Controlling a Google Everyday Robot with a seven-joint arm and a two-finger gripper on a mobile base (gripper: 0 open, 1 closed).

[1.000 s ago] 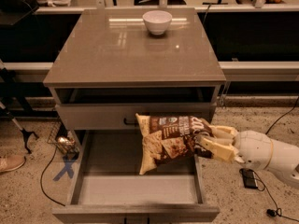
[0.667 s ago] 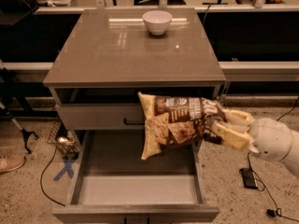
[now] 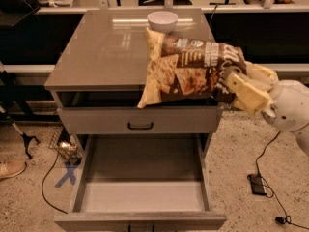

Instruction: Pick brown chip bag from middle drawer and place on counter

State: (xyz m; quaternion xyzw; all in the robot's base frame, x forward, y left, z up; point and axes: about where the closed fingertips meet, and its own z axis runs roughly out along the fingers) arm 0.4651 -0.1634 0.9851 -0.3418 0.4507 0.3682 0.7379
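The brown chip bag (image 3: pixel 186 66), dark brown and pale yellow with chip pictures, hangs in the air over the front right part of the counter (image 3: pixel 101 47). My gripper (image 3: pixel 236 83) is shut on the bag's right end, coming in from the right on a white arm. The middle drawer (image 3: pixel 140 197) stands pulled open below, its light-grey floor bare. The bag hides part of the counter's front right edge.
A white bowl (image 3: pixel 162 21) sits at the back middle of the counter, just behind the bag's top corner. A shallower drawer front with a black bar handle (image 3: pixel 140 125) is above the open drawer. Cables and a small black device (image 3: pixel 257 183) lie on the floor at right.
My gripper has lifted the bag from just above the open drawer up to counter height, over the counter's front right part. The drawer has stayed open.
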